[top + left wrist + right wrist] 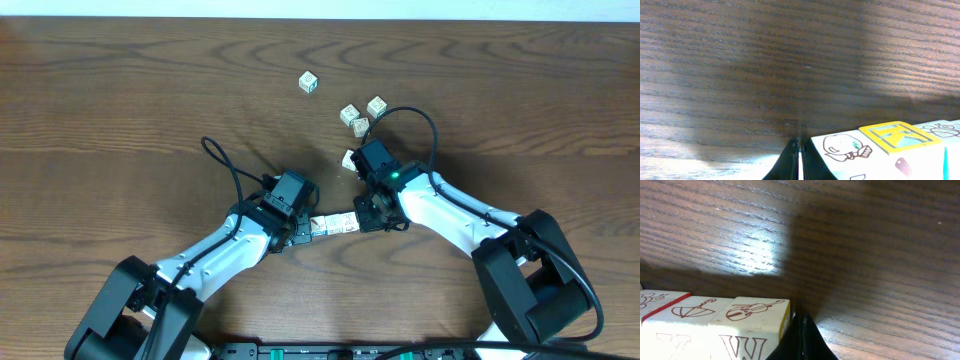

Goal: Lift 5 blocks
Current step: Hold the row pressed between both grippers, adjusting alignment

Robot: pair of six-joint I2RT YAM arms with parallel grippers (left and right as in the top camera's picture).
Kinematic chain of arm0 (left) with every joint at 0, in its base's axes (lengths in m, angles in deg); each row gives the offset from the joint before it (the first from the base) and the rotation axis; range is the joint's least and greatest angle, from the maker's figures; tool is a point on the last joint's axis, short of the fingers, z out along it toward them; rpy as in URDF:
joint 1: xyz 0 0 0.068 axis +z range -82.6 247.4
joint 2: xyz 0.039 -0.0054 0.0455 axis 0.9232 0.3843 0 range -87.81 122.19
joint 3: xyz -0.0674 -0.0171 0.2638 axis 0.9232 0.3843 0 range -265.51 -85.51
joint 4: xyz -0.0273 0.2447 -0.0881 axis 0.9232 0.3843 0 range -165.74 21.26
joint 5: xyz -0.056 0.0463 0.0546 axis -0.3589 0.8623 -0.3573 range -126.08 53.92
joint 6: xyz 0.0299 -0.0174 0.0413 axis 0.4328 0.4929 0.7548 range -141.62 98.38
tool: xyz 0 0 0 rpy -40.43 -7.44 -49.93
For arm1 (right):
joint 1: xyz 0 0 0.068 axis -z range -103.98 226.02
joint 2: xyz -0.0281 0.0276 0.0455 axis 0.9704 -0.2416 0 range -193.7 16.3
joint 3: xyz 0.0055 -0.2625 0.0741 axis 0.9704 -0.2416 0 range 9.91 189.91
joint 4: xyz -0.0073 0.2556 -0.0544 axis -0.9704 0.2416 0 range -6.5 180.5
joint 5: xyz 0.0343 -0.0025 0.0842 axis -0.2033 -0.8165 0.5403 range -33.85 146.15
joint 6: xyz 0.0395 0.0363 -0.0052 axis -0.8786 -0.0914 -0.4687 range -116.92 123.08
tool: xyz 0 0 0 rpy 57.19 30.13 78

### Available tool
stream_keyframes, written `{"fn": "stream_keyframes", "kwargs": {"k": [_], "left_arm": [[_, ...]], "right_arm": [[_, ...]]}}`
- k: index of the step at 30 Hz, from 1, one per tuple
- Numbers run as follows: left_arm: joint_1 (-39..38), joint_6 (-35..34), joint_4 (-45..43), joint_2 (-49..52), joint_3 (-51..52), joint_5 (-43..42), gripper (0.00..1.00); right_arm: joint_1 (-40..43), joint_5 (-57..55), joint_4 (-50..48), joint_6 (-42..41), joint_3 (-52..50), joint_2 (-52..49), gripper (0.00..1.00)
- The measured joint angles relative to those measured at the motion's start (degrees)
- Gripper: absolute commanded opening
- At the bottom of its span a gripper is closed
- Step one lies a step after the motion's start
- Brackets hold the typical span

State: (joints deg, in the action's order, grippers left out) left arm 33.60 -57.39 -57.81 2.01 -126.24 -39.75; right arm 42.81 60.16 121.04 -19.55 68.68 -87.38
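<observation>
A short row of three blocks (333, 224) lies end to end between my two grippers. My left gripper (304, 229) is shut, and its closed tips press sideways on the row's left end. My right gripper (363, 219) is shut as well, against the right end. In the left wrist view the shut fingers (799, 161) sit just left of a block with a brown drawing (845, 152), next to a yellow-topped block (900, 137). In the right wrist view the shut fingers (801, 337) touch the violin block (752, 322), beside an umbrella block (692, 311). I cannot tell whether the row rests on the table.
Several loose blocks lie farther back on the dark wooden table (120, 110): one alone (308, 81), a cluster of three (360, 127), and one (348, 158) partly hidden behind my right wrist. Black cables loop over both arms.
</observation>
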Motion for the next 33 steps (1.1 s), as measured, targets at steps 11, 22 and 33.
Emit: {"fn": "stream_keyframes", "kwargs": {"k": [11, 22, 33], "left_arm": [[-0.02, 0.00, -0.13, -0.68, 0.63, -0.46, 0.07], [-0.07, 0.00, 0.04, -0.81, 0.63, -0.52, 0.07], [-0.07, -0.04, 0.26, -2.38, 0.74, -0.48, 0.07]], "right_arm": [[-0.26, 0.04, 0.37, -0.28, -0.22, 0.24, 0.01], [-0.52, 0.20, 0.74, -0.42, -0.87, 0.87, 0.01], [-0.52, -0.07, 0.83, -1.31, -1.01, 1.09, 0.01]]}}
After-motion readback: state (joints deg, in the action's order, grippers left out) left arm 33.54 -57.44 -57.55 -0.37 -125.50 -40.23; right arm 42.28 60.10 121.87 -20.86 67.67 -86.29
